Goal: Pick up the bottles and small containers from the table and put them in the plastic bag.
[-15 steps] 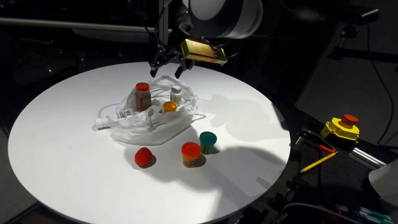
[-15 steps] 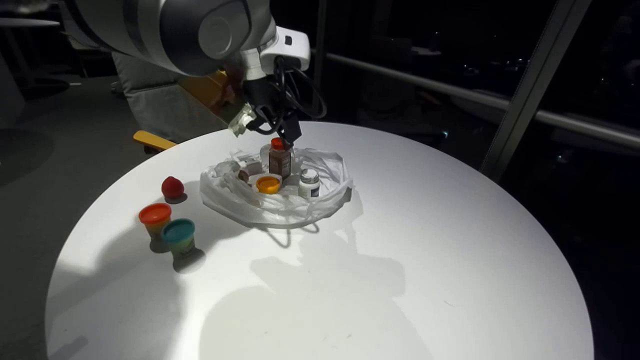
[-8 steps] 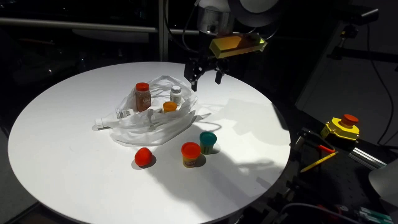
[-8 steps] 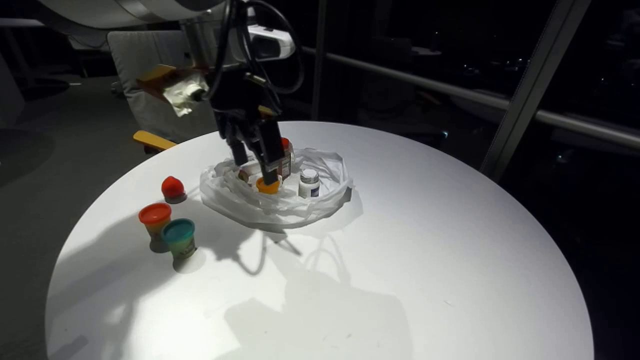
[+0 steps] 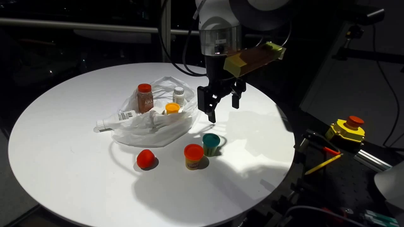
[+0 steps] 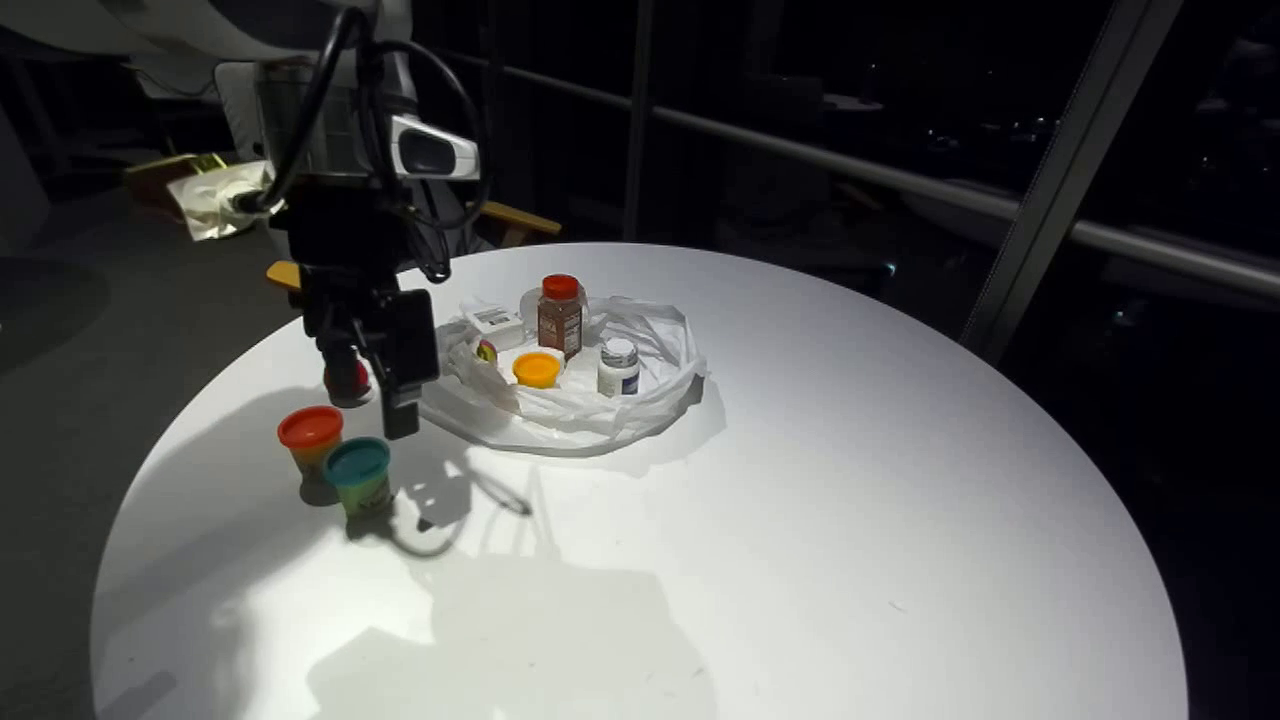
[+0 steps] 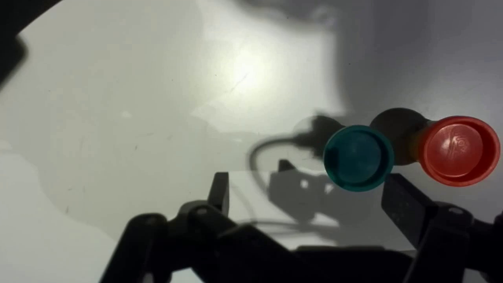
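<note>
Jaws are spread wide above the tabletop [image 5: 79, 189], near a teal pot [image 7: 358, 158] closely flanked by a red-lidded pot [image 7: 458, 151]. A red-capped bottle [image 5: 145, 100] and an orange-lidded pot [image 5: 172, 108] are contained in the plastic bag [image 5: 148, 135]; a yellow button box [image 5: 345, 130] is seen beyond the tabletop.

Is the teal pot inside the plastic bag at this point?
No, the teal pot stands on the table, next to the red-lidded pot and outside the plastic bag.
</note>
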`<state>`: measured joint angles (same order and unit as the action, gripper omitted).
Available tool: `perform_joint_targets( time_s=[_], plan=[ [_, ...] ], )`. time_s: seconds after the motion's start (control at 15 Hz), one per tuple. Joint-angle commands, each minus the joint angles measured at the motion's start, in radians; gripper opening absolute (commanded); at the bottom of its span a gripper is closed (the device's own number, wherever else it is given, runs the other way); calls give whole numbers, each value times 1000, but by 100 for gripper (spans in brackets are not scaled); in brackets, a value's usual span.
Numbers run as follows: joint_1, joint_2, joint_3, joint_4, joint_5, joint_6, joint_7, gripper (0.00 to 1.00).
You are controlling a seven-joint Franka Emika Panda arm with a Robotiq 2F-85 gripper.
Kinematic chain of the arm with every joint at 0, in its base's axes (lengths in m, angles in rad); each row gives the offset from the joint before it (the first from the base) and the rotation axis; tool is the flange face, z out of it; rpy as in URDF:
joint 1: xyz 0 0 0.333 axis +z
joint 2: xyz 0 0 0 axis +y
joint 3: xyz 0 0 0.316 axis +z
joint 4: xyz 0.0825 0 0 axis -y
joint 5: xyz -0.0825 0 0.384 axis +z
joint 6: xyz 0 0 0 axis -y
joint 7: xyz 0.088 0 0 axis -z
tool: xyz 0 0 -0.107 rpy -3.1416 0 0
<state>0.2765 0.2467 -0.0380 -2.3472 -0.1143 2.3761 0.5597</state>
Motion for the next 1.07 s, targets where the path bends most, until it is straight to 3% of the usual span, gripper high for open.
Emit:
perform_joint_targets(
  time_s=[0.0, 0.2, 0.47, 0.73, 1.0],
  plan=[
    [-78, -6, 61, -54, 107, 81, -137, 100],
    [-123, -2, 102, -102, 195, 146, -303, 100],
    [-148, 3, 149, -158, 217, 202, -497, 100],
    [-136, 45, 173, -191, 187, 307, -560, 100],
    [-127, 117, 189, -198, 174, 486, -566, 100]
  ],
)
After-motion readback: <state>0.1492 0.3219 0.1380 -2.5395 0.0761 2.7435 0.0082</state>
